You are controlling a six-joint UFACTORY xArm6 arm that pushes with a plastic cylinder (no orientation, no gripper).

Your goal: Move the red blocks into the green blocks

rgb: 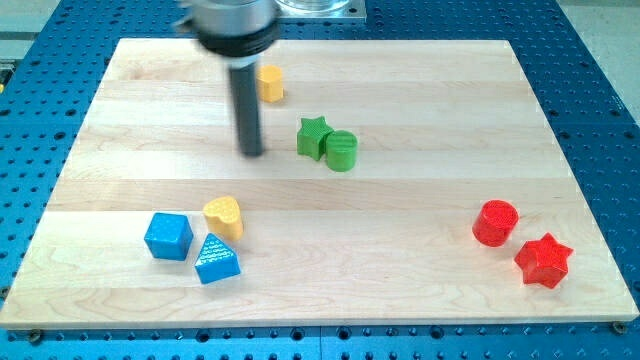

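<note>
While sitting at the near left, the blue cube (168, 237), blue triangle (217, 261) and yellow heart (223, 216) are lying clear of any likely route. My tip (251, 153), a bare rod with no fingers to open or close, is resting a little left of centre, beside a yellow block (270, 83) and just left of the green star (313, 137) and green cylinder (342, 151). Crossing toward the red cylinder (495, 222) and red star (543, 260) at the near right, I am risking knocking the greens apart.

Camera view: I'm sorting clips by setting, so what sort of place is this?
Probably a robotics lab bench: a wooden board lies on a blue perforated table, my tip rests on the board left of the green star, and small printed blocks lie scattered.
</note>
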